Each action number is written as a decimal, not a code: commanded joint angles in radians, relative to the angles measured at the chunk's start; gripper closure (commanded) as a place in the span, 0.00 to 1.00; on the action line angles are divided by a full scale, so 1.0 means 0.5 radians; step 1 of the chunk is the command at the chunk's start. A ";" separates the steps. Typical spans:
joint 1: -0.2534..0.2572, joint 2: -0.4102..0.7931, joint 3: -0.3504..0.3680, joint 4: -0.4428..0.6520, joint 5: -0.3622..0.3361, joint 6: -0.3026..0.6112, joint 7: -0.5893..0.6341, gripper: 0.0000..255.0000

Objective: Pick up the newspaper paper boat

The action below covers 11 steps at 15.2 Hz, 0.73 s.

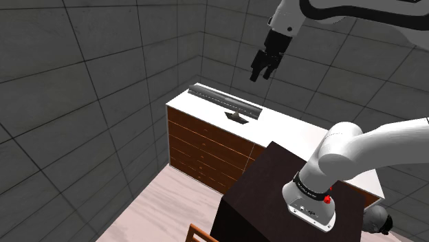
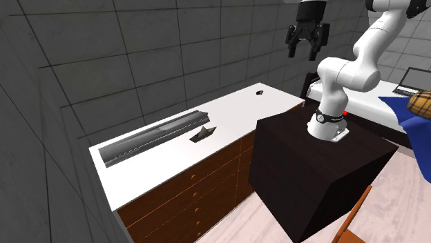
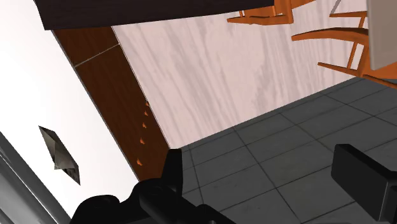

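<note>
Your hand (image 1: 261,74) hangs high above the counter (image 1: 292,132).
It is released, holding nothing; the paper boat (image 1: 237,117) sits near a long grey bar (image 1: 225,100).

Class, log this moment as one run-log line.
stage: pre-grasp | paper boat: on white counter, untouched | end effector: open, raised, clear of boat

matt grey paper boat (image 2: 202,133); smooth white countertop (image 2: 162,172); brown wood drawers (image 2: 207,193); pale wood-grain floor (image 3: 210,70).
</note>
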 commanded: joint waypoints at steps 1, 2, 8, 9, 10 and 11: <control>0.000 0.000 0.000 0.000 0.000 0.000 0.000 0.00; -0.008 0.018 -0.026 -0.037 -0.016 0.049 -0.040 0.00; -0.056 0.187 -0.188 -0.210 -0.104 0.352 -0.276 0.00; -0.063 0.225 -0.216 -0.230 -0.116 0.405 -0.316 0.00; -0.070 0.266 -0.244 -0.247 -0.127 0.458 -0.356 0.00; -0.076 0.310 -0.272 -0.262 -0.138 0.511 -0.395 0.00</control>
